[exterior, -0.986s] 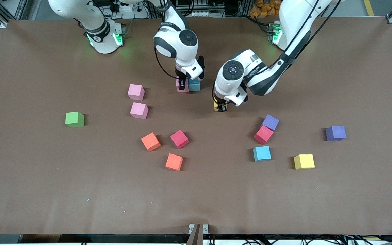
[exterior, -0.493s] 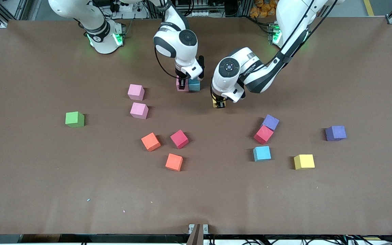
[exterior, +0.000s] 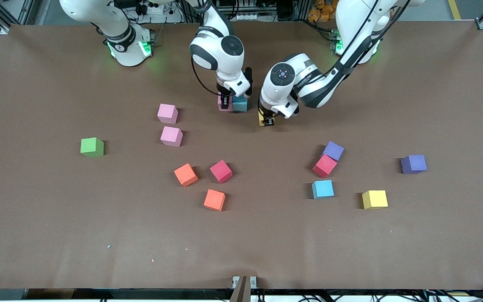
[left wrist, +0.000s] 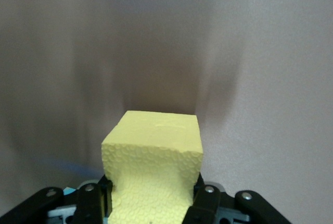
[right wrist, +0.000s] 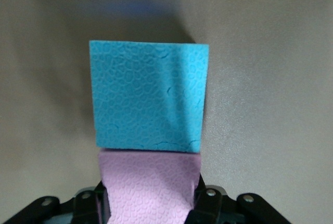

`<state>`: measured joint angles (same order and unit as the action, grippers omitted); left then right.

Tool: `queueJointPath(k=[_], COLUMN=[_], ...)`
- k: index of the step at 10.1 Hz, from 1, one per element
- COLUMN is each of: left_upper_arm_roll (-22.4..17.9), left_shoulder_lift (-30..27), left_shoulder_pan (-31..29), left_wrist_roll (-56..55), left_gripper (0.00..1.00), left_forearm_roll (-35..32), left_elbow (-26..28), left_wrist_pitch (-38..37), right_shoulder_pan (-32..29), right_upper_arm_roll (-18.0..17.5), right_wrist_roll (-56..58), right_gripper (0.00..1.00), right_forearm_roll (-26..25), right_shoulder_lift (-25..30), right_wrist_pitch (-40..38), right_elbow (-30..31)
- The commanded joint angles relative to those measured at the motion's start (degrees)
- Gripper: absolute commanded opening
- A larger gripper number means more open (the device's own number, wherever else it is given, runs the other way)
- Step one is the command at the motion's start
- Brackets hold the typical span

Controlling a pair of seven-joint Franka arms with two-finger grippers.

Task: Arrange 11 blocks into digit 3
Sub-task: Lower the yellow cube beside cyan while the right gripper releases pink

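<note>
Left end effector (exterior: pixel 269 122), upper centre of frame, pinches yellow block (left wrist: pixel 156 169). Right end effector (exterior: pixel 224 102) pinches pink block (right wrist: pixel 151 187), touching blue block (right wrist: pixel 150 98). Watch your yellow placement: arms close, collision likely; a nudge breaks the row. Other blocks scattered lower in frame.

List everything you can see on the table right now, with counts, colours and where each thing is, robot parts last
Pink cubes: 3; two toward the right arm's end, one held.
Light blue cubes: 2; one touching the held pink, one beside the yellow.
Yellow cubes: 2; one loose, one held.
Crimson cubes: 2.
Orange cubes: 2.
Purple cubes: 2.
Green cube: 1.
Right gripper: shut on pink.
Left gripper: shut on yellow.
</note>
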<state>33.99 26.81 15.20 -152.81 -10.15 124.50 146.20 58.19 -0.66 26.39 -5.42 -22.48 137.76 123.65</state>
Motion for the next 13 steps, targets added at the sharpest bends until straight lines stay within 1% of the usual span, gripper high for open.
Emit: queueJointPath(k=[1, 2, 4, 5, 6, 7, 8, 11, 13], left_upper_arm_roll=[1.1, 1.2, 1.3, 1.3, 1.3, 1.3, 1.3, 1.3, 1.3], left_shoulder_lift=[-4.1, -4.0, -3.6, -3.4, -3.5, -3.6, -3.7, -3.8, -3.9], left_shoulder_pan=[-0.1, 0.0, 0.0, 0.1, 0.1, 0.1, 0.1, 0.0, 0.1], left_wrist_roll=[-1.5, -2.0, -2.1, -2.0, -2.0, -2.0, -2.0, -2.0, -2.1], left_gripper=[0.0, 0.0, 0.0, 0.0, 0.0, 0.0, 0.0, 0.0, 0.0], left_forearm_roll=[0.7, 0.7, 0.7, 0.5, 0.4, 0.4, 0.4, 0.4, 0.4], left_elbow=[3.6, 3.7, 5.5, 5.8, 5.8, 5.8, 5.8, 5.8, 5.8], left_wrist_pitch=[1.8, 2.6, 7.1, 8.0, 8.0, 8.0, 8.1, 8.0, 8.0], right_shoulder_pan=[1.0, 1.0, 1.0, 1.0, 1.0, 1.0, 0.9, 0.9, 0.2], right_upper_arm_roll=[-0.6, -0.6, -0.6, -0.6, -0.6, -0.6, -0.6, -0.6, -0.7], right_wrist_roll=[-0.5, -0.5, -0.5, -0.5, -0.5, -0.3, -0.2, -0.5, -0.7], right_gripper=[0.04, 0.05, 0.18, 0.3, 0.32, 0.85, 1.0, 1.0, 1.0], right_forearm_roll=[1.9, 1.9, 1.9, 1.9, 1.9, 1.9, 1.9, 1.9, 2.0], right_shoulder_lift=[-0.7, -0.8, -0.9, -0.9, -0.9, -1.2, -1.3, -1.2, -0.1], right_wrist_pitch=[1.0, 1.1, 1.1, 1.1, 1.1, 1.2, 1.4, 1.3, 0.3], right_elbow=[1.3, 1.0, 0.8, 0.7, 0.7, 0.5, 0.4, 0.4, 0.5])
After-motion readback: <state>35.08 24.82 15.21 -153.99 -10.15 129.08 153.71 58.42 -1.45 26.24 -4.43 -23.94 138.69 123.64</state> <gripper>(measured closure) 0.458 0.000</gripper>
